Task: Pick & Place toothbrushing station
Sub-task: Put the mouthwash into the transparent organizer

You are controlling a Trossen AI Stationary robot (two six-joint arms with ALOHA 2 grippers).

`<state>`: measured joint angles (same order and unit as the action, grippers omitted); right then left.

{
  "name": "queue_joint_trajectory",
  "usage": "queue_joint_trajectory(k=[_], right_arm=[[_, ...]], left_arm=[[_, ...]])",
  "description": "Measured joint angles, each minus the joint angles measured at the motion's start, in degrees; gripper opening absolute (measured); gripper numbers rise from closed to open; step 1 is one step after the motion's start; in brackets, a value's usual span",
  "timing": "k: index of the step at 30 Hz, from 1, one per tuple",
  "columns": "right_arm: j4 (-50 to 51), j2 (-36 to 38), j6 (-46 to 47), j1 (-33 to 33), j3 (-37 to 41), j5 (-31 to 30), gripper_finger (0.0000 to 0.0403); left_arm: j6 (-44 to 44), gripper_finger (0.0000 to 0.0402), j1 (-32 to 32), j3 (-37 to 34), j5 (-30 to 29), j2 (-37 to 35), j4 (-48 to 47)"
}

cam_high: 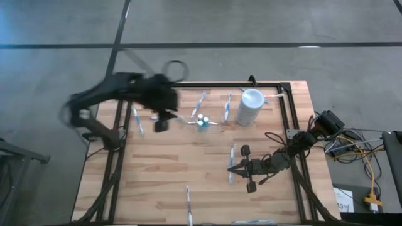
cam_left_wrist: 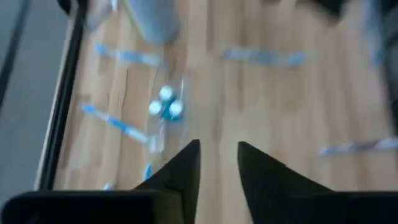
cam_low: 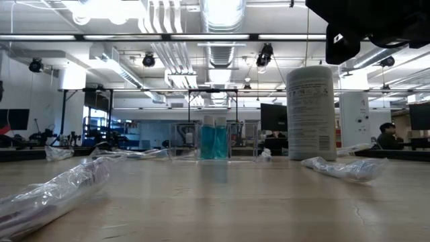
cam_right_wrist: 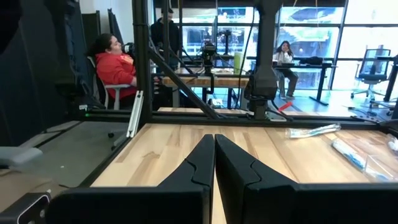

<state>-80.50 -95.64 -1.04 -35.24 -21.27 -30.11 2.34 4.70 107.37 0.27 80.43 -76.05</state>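
Teal white-capped tubes (cam_high: 201,120) stand upright in a clear holder (cam_high: 202,124) near a tall white cup (cam_high: 250,107), with wrapped toothbrushes (cam_high: 227,108) scattered flat around.

Left end effector (cam_high: 162,120) and arm motion-blurred from above; bottom-edge toothbrush (cam_high: 188,207) cut off.

The middle of the wooden table (cam_high: 182,166) lies bare and passable, while the far edge is crowded by the white cup (cam_high: 250,107), the clear holder (cam_high: 201,121) of teal tubes and scattered toothbrushes (cam_high: 227,108), with the right gripper (cam_high: 231,168) hovering near another toothbrush (cam_high: 232,157).
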Motion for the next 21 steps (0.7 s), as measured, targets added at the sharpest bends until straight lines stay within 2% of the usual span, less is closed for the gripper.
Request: queue_joint_trajectory(k=[6,10,14,18,21], right_arm=[[0.12,0.00,3.03,0.00,-0.09,0.04,0.0008],[-0.62,0.00,2.54,0.00,-0.09,-0.26,0.0008],[-2.48,0.02,1.99,0.00,-0.09,-5.19,0.0008],[-2.96,0.15,1.90,0.08,-0.09,-10.01,0.0008],[-2.78,2.05,1.86,-0.34,-0.05,-11.71,0.0008]], left_arm=[[-11.98,0.0018,-11.02,-27.10,-2.57,-22.42,21.87],[-15.17,0.0008,-18.75,-45.42,-8.14,-33.58,36.69],[-17.23,0.0005,-23.65,-61.81,-13.09,-41.18,52.91],[-17.47,0.0005,-24.68,-74.90,-13.31,-45.32,68.25],[-17.73,0.0005,-24.68,-82.59,-13.44,-46.98,75.75]])
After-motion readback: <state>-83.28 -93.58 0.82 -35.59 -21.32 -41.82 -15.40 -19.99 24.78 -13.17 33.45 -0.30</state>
